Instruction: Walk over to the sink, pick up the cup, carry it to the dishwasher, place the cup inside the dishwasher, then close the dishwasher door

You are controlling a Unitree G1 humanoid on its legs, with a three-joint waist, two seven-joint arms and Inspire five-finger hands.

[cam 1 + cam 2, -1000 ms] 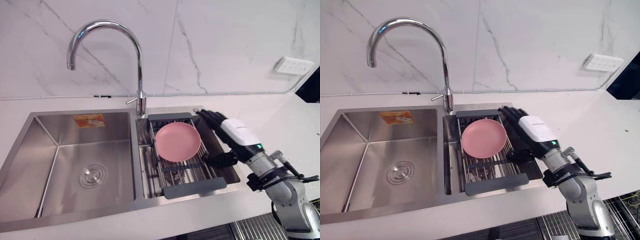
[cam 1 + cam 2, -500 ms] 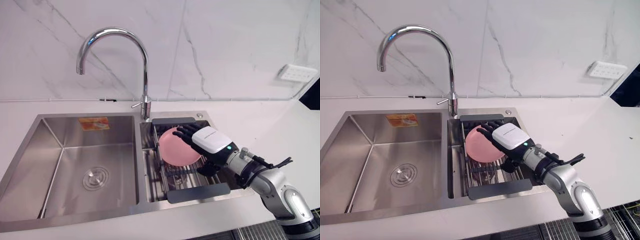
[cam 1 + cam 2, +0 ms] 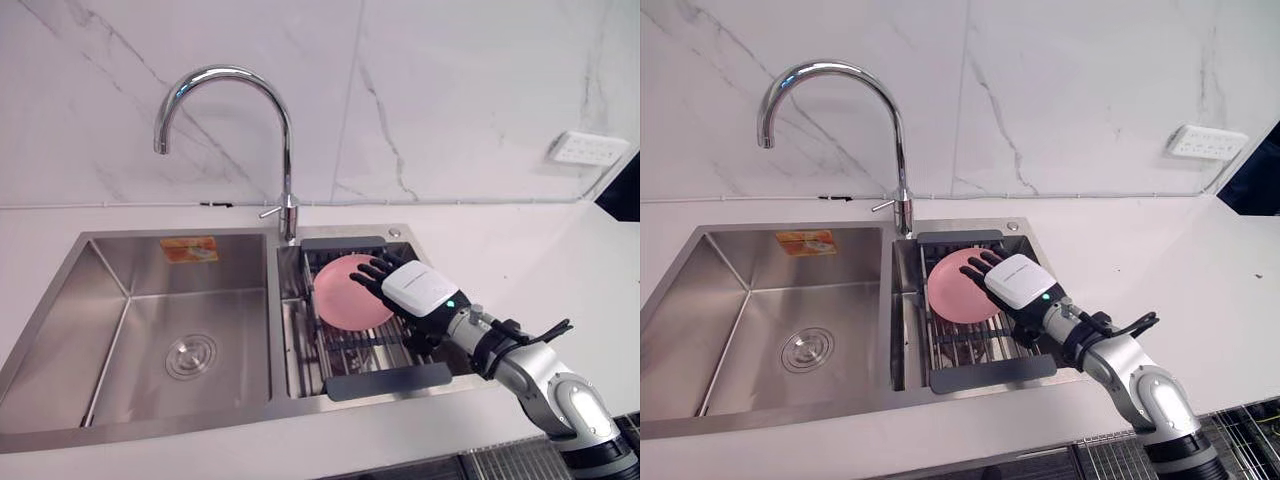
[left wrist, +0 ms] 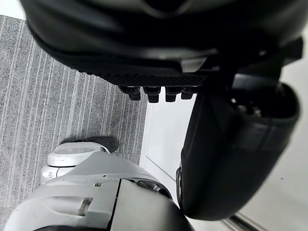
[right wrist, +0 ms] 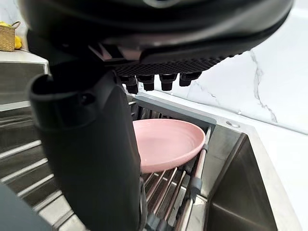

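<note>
A shallow pink dish (image 3: 343,292) lies on a dark-framed drying rack (image 3: 390,381) across the sink's right basin; no cup is to be seen. My right hand (image 3: 420,290) reaches in from the right. Its straight fingers are spread over the dish's right edge, and it holds nothing. In the right wrist view the pink dish (image 5: 166,142) lies on the rack's bars just past the fingertips (image 5: 147,84), with the thumb (image 5: 91,159) close in front. My left hand (image 4: 231,144) hangs beside my body over grey carpet, fingers relaxed and empty.
A tall chrome faucet (image 3: 285,150) stands behind the divide between the basins. The left basin (image 3: 180,300) holds only its drain. White countertop (image 3: 560,260) surrounds the sink, a marble wall behind it carries a socket (image 3: 583,148).
My right hand has swung left from beside the rack's right end to over the pink dish's right edge. The camera has shifted a little. The dish has not moved.
</note>
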